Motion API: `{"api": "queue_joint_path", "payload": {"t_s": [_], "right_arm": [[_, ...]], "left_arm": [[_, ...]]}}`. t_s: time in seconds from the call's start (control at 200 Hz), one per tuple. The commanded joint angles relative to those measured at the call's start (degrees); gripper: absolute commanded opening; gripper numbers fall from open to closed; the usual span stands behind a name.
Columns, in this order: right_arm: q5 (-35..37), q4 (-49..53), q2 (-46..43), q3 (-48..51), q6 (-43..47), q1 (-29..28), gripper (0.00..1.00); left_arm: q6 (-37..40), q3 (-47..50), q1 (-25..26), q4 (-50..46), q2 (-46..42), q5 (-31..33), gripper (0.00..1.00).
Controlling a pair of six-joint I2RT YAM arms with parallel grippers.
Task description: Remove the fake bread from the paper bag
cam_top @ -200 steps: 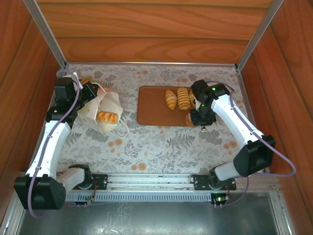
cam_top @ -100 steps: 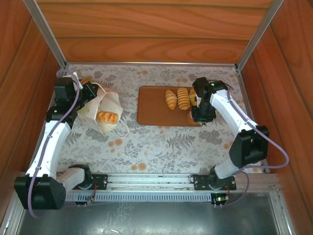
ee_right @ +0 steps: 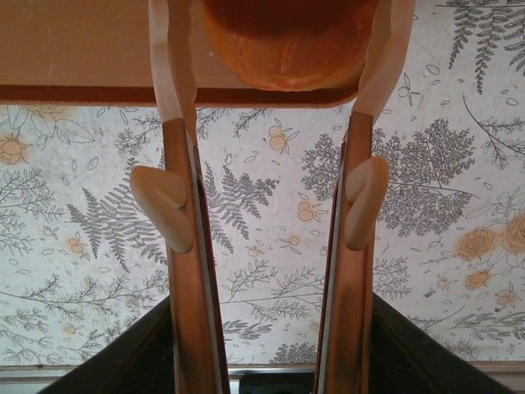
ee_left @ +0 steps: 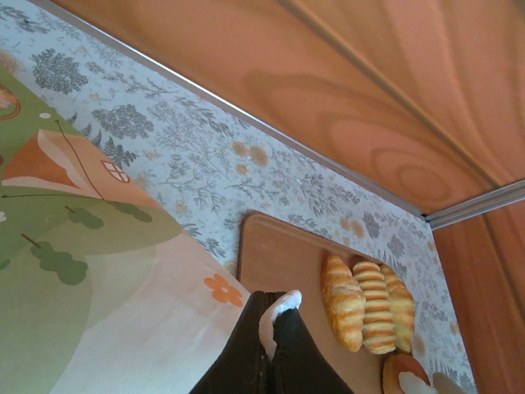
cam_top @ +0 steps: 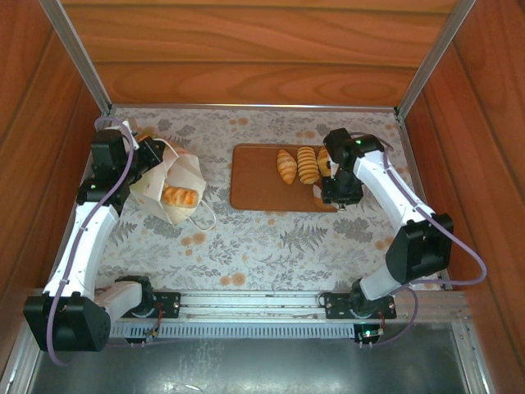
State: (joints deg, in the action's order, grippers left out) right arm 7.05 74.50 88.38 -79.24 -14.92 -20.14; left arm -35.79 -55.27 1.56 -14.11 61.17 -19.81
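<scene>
Top external view: a table [cam_top: 271, 238] covered in a pale cloth printed with ferns and orange flowers. At 9 o'clock the white paper bag [cam_top: 182, 176] lies tipped over and creased. Its mouth faces 6 o'clock, with a thin string handle looping onto the cloth. A glossy golden ridged roll [cam_top: 179, 196] of the fake bread sits in that mouth. The left hand [cam_top: 154, 156] is at the bag's 10 o'clock corner. Toward 1 o'clock lies a flat brown tray [cam_top: 254, 180] with rounded corners. It carries a crescent croissant [cam_top: 286, 166] and a second ribbed roll [cam_top: 307, 165] side by side. A round bun [cam_top: 317, 200] rests at the tray's 4 o'clock corner, under the right hand [cam_top: 326, 195].

Left wrist view: the left hand [ee_left: 273, 328] has its dark fingers pressed together on a white string handle of the paper bag [ee_left: 98, 287]. The bag's matte side shows green hills and an orange house. Beyond, at 3 o'clock, the smooth tray [ee_left: 279, 271] holds the croissant [ee_left: 344, 300], the ribbed roll [ee_left: 375, 308] and a third golden piece [ee_left: 400, 308], all touching. The bun [ee_left: 404, 373] is at 5 o'clock.

Right wrist view: the right hand [ee_right: 275, 78] has its pale fingers [ee_right: 172, 74] apart, flanking the smooth orange-brown bun [ee_right: 283, 37] at 12 o'clock. The bun rests on the rim of the tray [ee_right: 74, 49]. Whether the fingers touch it cannot be told.
</scene>
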Motion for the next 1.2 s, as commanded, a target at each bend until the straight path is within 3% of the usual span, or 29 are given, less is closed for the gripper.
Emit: {"api": "queue_joint_path", "payload": {"t_s": [0.0,0.63,0.975,1.194], "right_arm": [[0.39,1.99,-2.25,-1.30,-0.29,0.52,0.55],[-0.01,-0.32,-1.84,2.83,-0.59,0.59,0.46],[0.43,-0.17,-3.88,1.48,-0.26,0.55,0.52],[-4.31,-0.09,-8.71,-0.56,1.38,0.55,0.51]], "left_arm": [[0.59,0.19,-0.51,1.60,-0.17,-0.31,0.00],[0.37,0.10,-0.43,1.31,-0.60,-0.31,0.00],[0.28,-0.01,-0.46,1.21,-0.61,-0.18,0.00],[0.39,-0.42,-0.47,1.19,-0.30,-0.40,0.00]]}}
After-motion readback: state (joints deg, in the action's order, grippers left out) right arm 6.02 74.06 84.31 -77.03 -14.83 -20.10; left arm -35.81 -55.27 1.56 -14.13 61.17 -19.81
